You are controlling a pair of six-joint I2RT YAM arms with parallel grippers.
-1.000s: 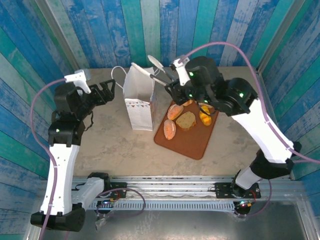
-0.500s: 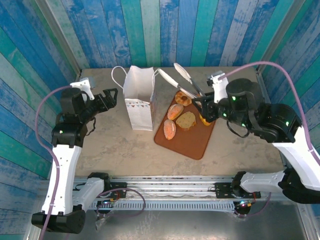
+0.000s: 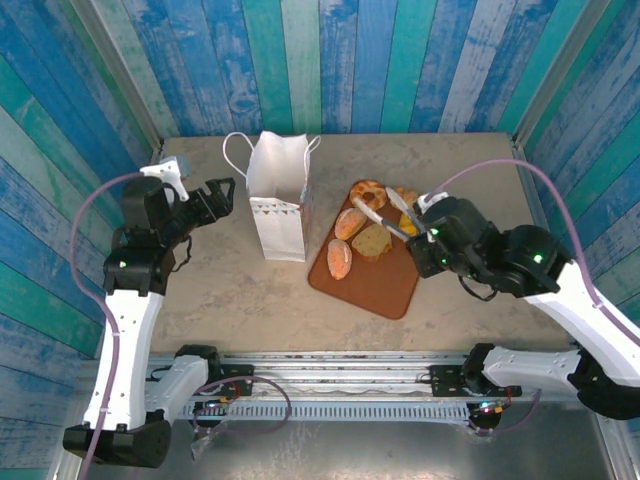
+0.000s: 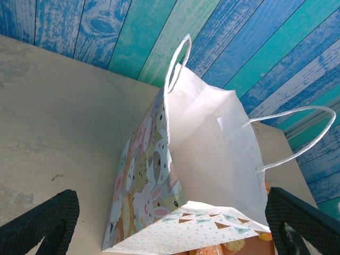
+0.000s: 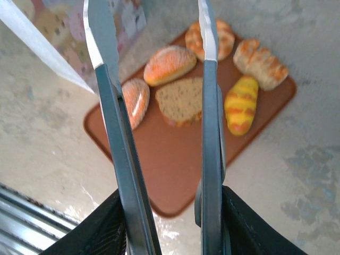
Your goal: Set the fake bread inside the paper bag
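While the paper bag [image 3: 278, 200] stood upright & open-mouthed on the table [image 3: 230, 290], items were as follows.

1. Fake bread [image 5: 180, 101]: 6 pcs seen, all on brown tray [image 3: 385, 285], just right of bag. Two oval rolls [image 5: 170, 64] nearest the bag, toast slice beside them, yellow striped roll [image 5: 241, 103], croissant [image 5: 260, 64] & round bun [image 3: 368, 192] at far end.
2. Bag: white, pastel triangles on front, cartoon animals on side, both loop handles [image 4: 178, 58] up. Base touched tray's left edge or stood very close; couldn't tell which.
3. Left tool [image 3: 218, 192]: fingers spread wide, holding nothing, left of the bag, pointed at it, apart from it.
4. Right tool [image 3: 420, 240]: pinched on the handle end of metal tongs [image 3: 380, 212]. Tong blades spread, nothing between them, tips over tray's far half.
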